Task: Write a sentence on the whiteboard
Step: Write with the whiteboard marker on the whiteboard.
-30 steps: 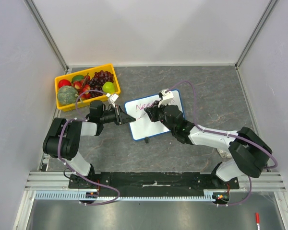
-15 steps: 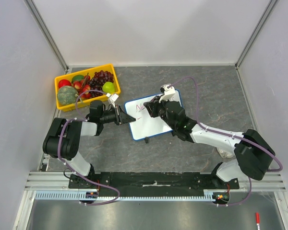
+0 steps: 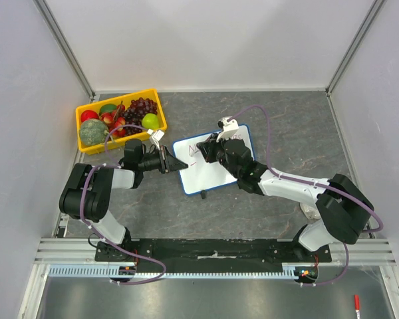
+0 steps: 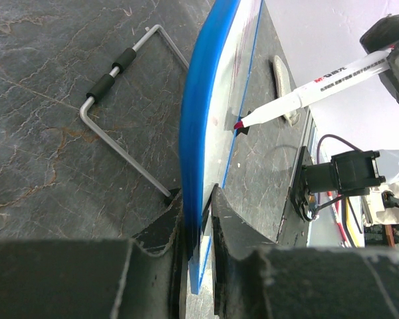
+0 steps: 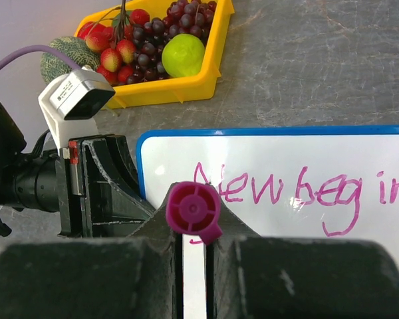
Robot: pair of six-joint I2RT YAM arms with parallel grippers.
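The whiteboard (image 3: 216, 174) stands tilted on the dark tabletop, blue-framed. My left gripper (image 3: 177, 164) is shut on its left edge; in the left wrist view the blue frame (image 4: 198, 126) sits pinched between my fingers (image 4: 198, 203). My right gripper (image 3: 208, 150) is shut on a pink marker (image 4: 319, 85), whose end cap (image 5: 193, 211) shows small at the middle of the right wrist view. The marker tip (image 4: 240, 124) touches the board near its left side. Pink writing, the sentence (image 5: 286, 189), reads "New begin" along the top line, cut off at the right. A short pink stroke lies below it.
A yellow tray (image 3: 84, 138) of fruit stands at the back left, close behind my left arm; it also shows as a yellow tray (image 5: 186, 90) in the right wrist view. The board's wire stand (image 4: 113, 66) rests on the table. A red pen (image 3: 356, 304) lies beyond the near rail.
My right gripper has shifted a little left and away with the marker, toward the board's left part. The left arm and the board have stayed put.
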